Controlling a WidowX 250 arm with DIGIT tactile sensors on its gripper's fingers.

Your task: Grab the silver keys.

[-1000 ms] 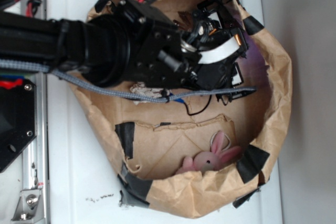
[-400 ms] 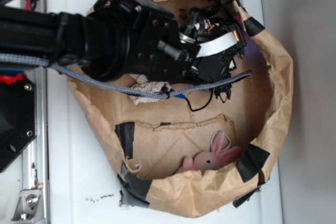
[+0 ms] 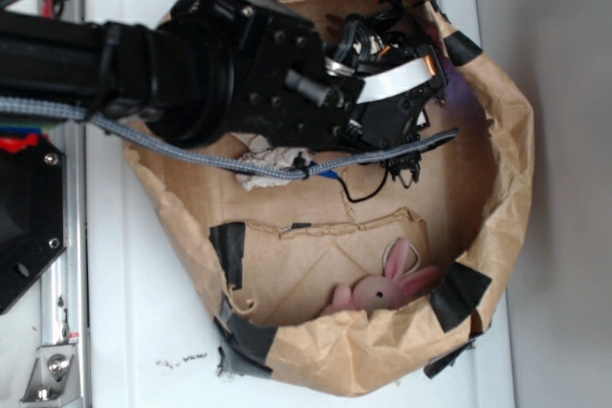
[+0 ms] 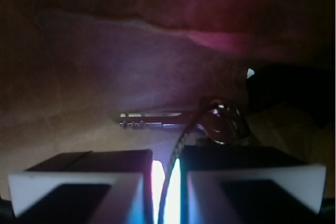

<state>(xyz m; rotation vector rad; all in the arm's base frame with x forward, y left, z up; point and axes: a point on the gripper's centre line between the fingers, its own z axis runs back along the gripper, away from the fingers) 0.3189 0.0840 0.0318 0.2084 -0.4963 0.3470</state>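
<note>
In the wrist view the silver keys [image 4: 220,121] hang just past my fingertips: a toothed blade points left and a round shiny head sits to the right. A thin curved edge of the bunch runs down into the narrow slit between my two fingers [image 4: 94,166]. My gripper [image 4: 166,156] is shut on that edge. In the exterior view my gripper [image 3: 421,136] is inside the brown paper bag [image 3: 507,140], near its upper right wall, and the keys are hard to make out under the black arm.
A pink plush bunny [image 3: 387,286] lies against the bag's lower wall. A crumpled white paper wad [image 3: 268,155] shows under the arm's grey cable. Black tape patches [image 3: 464,293] dot the bag rim. The bag stands on a white surface [image 3: 143,312].
Over the last second the arm and gripper shifted toward the top of the exterior picture and slightly left; since 0.4 s ago it has stayed almost still.
</note>
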